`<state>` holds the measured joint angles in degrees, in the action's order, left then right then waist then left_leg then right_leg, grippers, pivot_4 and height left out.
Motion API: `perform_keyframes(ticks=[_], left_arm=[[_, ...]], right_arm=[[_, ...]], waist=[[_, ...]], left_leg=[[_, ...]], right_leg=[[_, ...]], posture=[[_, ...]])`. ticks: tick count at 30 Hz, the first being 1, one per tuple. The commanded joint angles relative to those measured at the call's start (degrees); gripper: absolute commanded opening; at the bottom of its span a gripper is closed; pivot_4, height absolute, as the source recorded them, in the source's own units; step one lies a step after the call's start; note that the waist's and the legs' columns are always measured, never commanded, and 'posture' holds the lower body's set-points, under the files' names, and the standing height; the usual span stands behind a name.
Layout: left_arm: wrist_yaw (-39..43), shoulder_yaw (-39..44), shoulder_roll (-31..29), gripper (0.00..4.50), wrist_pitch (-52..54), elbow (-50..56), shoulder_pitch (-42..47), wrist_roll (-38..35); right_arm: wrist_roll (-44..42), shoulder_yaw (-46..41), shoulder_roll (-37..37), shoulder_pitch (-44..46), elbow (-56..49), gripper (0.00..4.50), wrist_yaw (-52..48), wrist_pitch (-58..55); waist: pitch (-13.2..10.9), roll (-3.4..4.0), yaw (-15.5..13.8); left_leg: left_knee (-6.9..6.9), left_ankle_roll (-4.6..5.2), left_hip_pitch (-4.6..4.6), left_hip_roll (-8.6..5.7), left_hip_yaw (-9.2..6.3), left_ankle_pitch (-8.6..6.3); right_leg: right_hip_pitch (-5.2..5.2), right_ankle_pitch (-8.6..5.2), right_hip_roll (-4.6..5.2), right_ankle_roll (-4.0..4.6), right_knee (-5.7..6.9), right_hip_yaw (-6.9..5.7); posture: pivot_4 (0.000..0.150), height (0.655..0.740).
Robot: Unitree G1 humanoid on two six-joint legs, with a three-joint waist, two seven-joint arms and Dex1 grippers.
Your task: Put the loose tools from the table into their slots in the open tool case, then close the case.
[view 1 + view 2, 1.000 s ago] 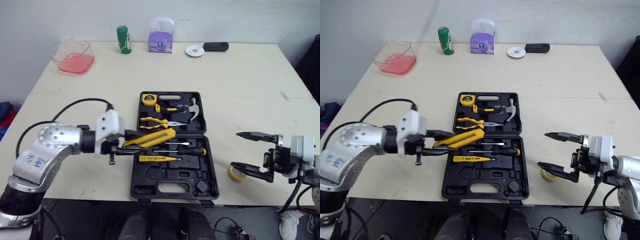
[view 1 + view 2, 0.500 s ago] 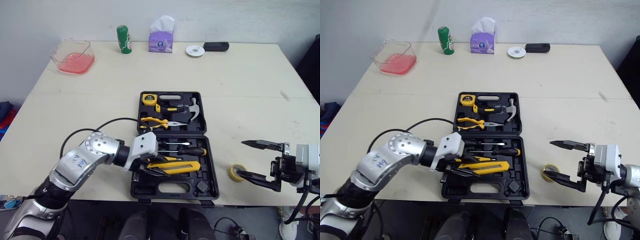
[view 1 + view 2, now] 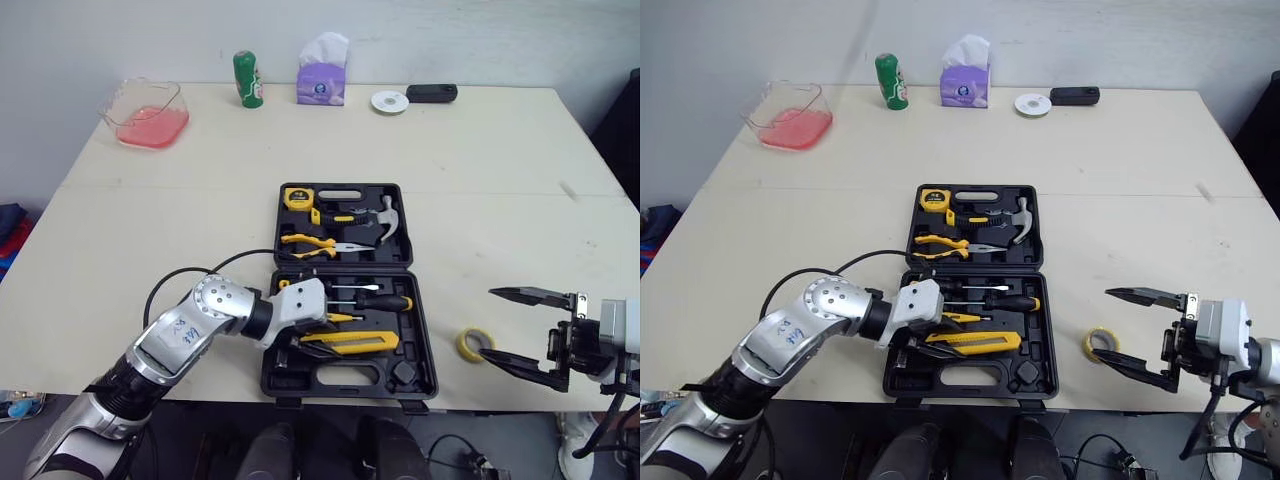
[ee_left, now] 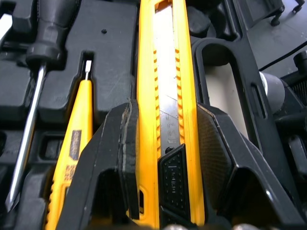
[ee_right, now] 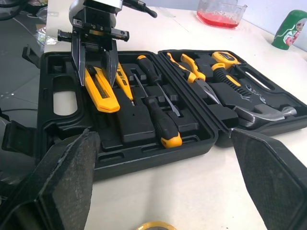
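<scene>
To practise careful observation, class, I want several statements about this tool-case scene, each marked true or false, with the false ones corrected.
1. The left gripper is shut on the yellow utility knife. True.
2. The tool case is closed. False: it lies open, both halves flat on the table.
3. The roll of yellow tape sits in a slot of the case. False: it lies on the table to the right of the case.
4. The right gripper is open and holds nothing. True.
5. The hammer lies in the far half of the case. True.
</scene>
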<state>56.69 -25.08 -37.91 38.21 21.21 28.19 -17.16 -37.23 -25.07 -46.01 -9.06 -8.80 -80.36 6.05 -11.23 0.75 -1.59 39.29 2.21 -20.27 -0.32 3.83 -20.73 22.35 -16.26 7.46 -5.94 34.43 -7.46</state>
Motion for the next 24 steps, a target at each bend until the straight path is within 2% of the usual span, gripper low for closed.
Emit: perform_keyframes(ticks=[1, 8, 10, 12, 15, 18, 24], left_arm=[[-0.9, -0.9, -0.7, 1.26, -1.3, -0.6, -0.8, 3.2], [-0.7, -0.7, -0.7, 1.26, -1.4, -1.6, -0.2, 4.0], [0.3, -0.9, -0.9, 2.34, -2.0, -2.0, 0.2, 3.8], [1.4, -0.9, -1.2, 3.07, -3.2, -2.1, 0.4, 3.7], [0.4, 1.3, 0.6, 4.4, -6.2, -3.2, 1.3, 3.9], [3.1, 2.6, 1.0, 4.4, -6.7, -3.0, 1.9, 1.9], [7.4, 7.2, 3.5, 4.4, -14.0, -4.8, 2.4, -1.9]], right_arm=[[-0.8, -1.7, 0.4, -0.3, -0.4, 4.5, -0.1, 0.9], [-0.6, -0.8, 0.2, 1.0, -0.1, 4.5, 0.3, 0.7], [-0.4, -0.4, 0.2, 1.8, 0.0, 4.5, 0.6, 0.4], [-0.3, -0.2, 0.2, 2.2, -0.1, 4.5, 0.7, 0.2], [-0.3, -0.1, 0.2, 2.4, -0.8, 4.5, 1.3, -0.3], [-0.2, 0.1, 0.0, 2.5, -1.4, 4.5, 2.0, -0.8], [-0.1, 0.8, -0.3, 3.7, -3.5, 4.5, 4.3, -2.8]], waist=[[0.0, 0.0, 0.0], [0.0, -0.01, 0.0], [0.0, -0.01, 0.0], [0.0, 0.0, 0.0], [0.0, 0.0, -0.1], [0.0, 0.0, -0.1], [0.0, 0.0, 0.0]], left_leg=[[0.01, 0.0, 0.0, 0.0, 0.0, 0.0], [0.09, 0.0, 0.1, 0.0, -0.06, 0.0], [0.12, 0.0, 0.12, 0.0, -0.07, 0.0], [0.16, 0.0, 0.12, 0.01, -0.11, 0.0], [0.16, 0.0, 0.09, 0.0, -0.13, -0.01], [0.2, 0.01, 0.04, 0.0, -0.13, -0.01], [0.33, 0.01, 0.03, 0.01, -0.15, -0.01]], right_leg=[[-0.01, 0.0, 0.0, 0.0, 0.0, 0.0], [-0.14, 0.0, 0.03, 0.0, 0.03, 0.0], [-0.16, 0.0, 0.03, 0.0, 0.06, 0.0], [-0.19, 0.0, 0.03, 0.0, 0.07, -0.01], [-0.18, 0.0, 0.03, 0.0, 0.04, -0.04], [-0.16, 0.0, 0.03, 0.0, 0.03, -0.07], [-0.17, 0.0, 0.04, 0.0, 0.12, -0.07]], posture=[[0.15, 0.74], [0.15, 0.74], [0.15, 0.74], [0.15, 0.74], [0.15, 0.74], [0.15, 0.74], [0.15, 0.74]])
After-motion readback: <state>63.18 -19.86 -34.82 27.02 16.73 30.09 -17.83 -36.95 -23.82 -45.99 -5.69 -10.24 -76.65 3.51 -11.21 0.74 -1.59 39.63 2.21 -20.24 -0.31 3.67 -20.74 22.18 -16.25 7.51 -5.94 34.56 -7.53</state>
